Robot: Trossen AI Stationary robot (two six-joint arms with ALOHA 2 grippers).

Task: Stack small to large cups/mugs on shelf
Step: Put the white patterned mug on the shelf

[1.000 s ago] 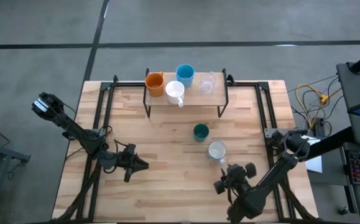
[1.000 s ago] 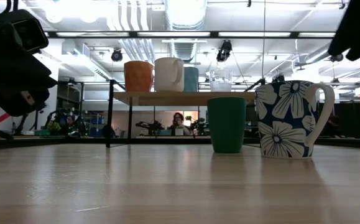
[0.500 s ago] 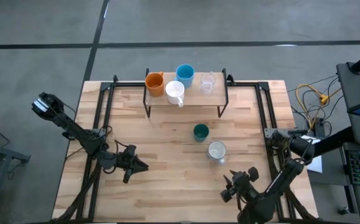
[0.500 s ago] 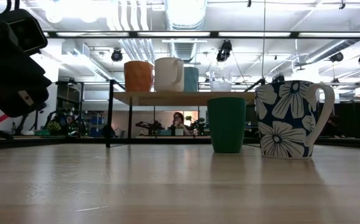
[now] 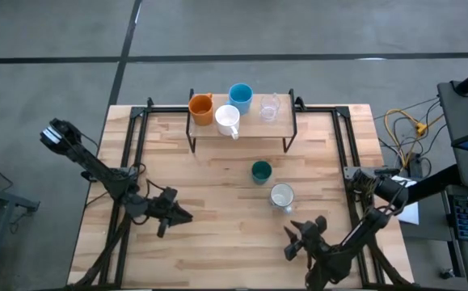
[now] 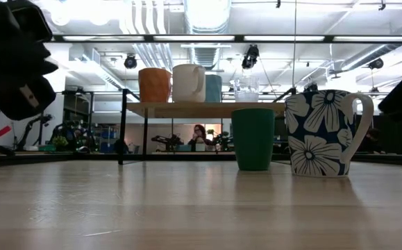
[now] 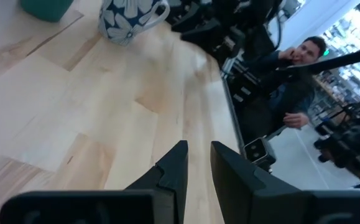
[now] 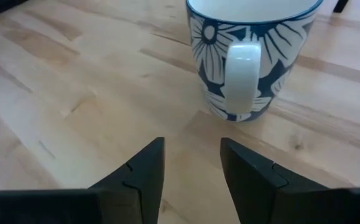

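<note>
Right gripper [image 8: 191, 163]: fingers apart, empty, low over the tabletop, near the flowered mug's handle.
Left gripper [image 7: 198, 163]: narrow gap between fingers, holding nothing, above the bare wooden tabletop [image 5: 209, 242].
Blue-and-white flowered ceramic mug [image 8: 252, 57]: upright on the tabletop.
Dark green cup [image 5: 260, 171]: just beyond it.
Plank-topped black-legged shelf [image 5: 254, 125]: carries the orange cup [image 5: 200, 107], white mug [image 5: 228, 120], light blue cup [image 5: 240, 96], clear glass [image 5: 269, 107].
</note>
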